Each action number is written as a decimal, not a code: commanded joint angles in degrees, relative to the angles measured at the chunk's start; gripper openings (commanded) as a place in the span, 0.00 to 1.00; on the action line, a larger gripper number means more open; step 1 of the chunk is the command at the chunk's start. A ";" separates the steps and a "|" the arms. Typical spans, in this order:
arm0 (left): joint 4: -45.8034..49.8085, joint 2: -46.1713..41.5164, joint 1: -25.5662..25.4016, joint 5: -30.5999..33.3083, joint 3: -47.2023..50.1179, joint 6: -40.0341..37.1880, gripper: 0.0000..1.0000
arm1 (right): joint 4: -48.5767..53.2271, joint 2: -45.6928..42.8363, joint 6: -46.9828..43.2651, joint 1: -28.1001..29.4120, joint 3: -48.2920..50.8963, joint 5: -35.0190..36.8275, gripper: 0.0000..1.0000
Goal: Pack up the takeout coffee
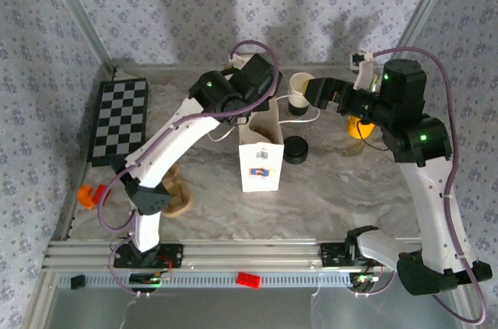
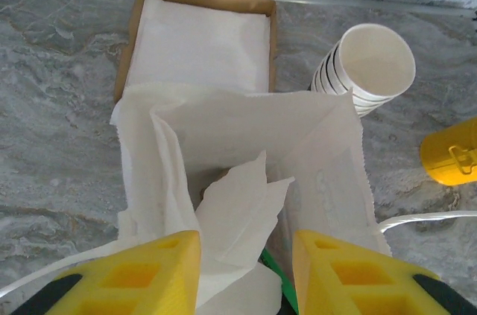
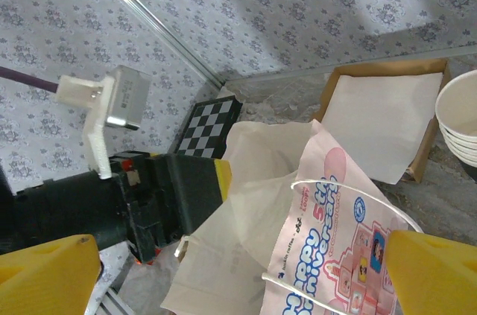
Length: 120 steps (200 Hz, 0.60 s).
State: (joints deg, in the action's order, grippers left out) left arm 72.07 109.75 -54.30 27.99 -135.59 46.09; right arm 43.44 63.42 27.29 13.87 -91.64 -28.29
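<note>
A white paper bag with pink print stands open in the middle of the table. My left gripper hovers over its mouth, jaws open. A folded white napkin stands up between the yellow fingers, inside the bag beside a green strip. From the top view the left gripper is at the bag's far rim. My right gripper is wide open, facing the bag from the right, next to the cup stack. The takeout coffee is hidden.
A stack of lidless cream cups stands behind the bag. A black round stack of lids sits right of it. A cardboard tray of napkins lies beyond, with a yellow object to the right. A checkerboard lies at the left.
</note>
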 commanded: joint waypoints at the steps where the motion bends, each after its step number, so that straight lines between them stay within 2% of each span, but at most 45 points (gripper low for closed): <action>1: -0.25 3.05 0.85 -3.98 -0.54 -1.33 0.36 | -0.02 0.00 0.53 -0.25 0.34 -0.56 1.00; 22: 3.04 6.42 2.07 -5.30 -3.82 0.03 0.36 | 0.33 -0.22 0.43 -0.33 0.14 -0.80 1.00; 51: 3.00 7.67 2.67 -6.39 -4.16 0.32 0.36 | 0.68 -0.58 0.12 -0.55 0.32 -0.66 0.99; 101: -0.44 5.87 2.69 -9.55 -13.19 -3.92 0.36 | 1.13 0.30 -0.05 -0.69 -1.05 -0.77 1.00; 120: -2.44 2.46 2.71 -9.95 -13.28 -5.58 0.37 | 1.32 0.52 -0.05 -0.68 -1.09 -0.45 1.00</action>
State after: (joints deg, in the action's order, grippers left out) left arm 71.75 117.43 -51.64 19.31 -146.45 43.35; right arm 43.68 63.53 27.27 13.56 -91.64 -28.32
